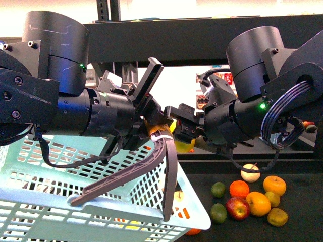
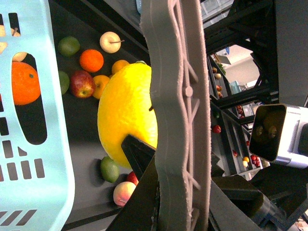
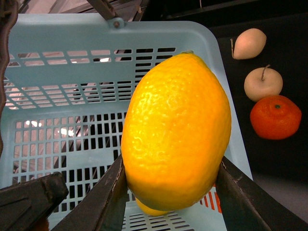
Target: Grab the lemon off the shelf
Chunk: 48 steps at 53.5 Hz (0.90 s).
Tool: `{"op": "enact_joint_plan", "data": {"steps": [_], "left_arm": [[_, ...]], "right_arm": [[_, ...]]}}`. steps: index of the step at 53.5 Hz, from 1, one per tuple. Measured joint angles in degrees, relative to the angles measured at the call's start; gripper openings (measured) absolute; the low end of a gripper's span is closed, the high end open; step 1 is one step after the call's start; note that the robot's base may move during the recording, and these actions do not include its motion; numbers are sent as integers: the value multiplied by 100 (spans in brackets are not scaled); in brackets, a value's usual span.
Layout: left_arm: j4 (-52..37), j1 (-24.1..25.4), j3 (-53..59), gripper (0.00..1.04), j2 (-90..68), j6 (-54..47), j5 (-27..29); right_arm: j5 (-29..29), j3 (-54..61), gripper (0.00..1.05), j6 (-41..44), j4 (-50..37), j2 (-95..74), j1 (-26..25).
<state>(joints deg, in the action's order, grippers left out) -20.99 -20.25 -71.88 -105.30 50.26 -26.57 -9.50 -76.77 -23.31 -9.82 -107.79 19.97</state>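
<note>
**Gripping the lemon (image 3: 175, 132) in the right gripper (image 3: 172, 166), lifted clear of the shelf (image 1: 298, 201).**

Clamped across the lemon's broad middle by both fingers (image 3: 108, 197), over the open top of the pale-blue basket (image 3: 62, 38), well apart from the orange (image 3: 275, 117) and pale fruits (image 3: 262, 83) lying on the dark deck. Carrying the basket by its grey handle (image 2: 178, 120) in the left gripper (image 1: 155, 132), closed around it as far as can be judged. Probably at the place stage. Hold the squeeze even, no harder: likely to slip on so smooth and rounded a skin, with little finger under the bulge. Lower it level; avoid tilting the wrist and rolling the fruit out. Mind the left gripper and handle just beside in the front view, and the upper deck (image 1: 192, 38) overhead.
</note>
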Motion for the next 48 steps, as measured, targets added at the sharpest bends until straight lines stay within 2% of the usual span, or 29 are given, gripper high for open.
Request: {"op": "enact_joint_plan", "data": {"steps": [13, 18, 37, 48], "left_arm": [[0, 0, 0, 11, 0, -35, -7], [0, 11, 0, 11, 0, -44, -24], [0, -13, 0, 11, 2, -46, -68], [-2, -94, -9, 11, 0, -7, -118]], "right_arm": [[87, 59, 88, 162, -15, 17, 0], [105, 79, 98, 203, -15, 17, -11], [267, 289, 97, 387, -127, 245, -164], [726, 765, 97, 916, -566, 1158, -638]]}}
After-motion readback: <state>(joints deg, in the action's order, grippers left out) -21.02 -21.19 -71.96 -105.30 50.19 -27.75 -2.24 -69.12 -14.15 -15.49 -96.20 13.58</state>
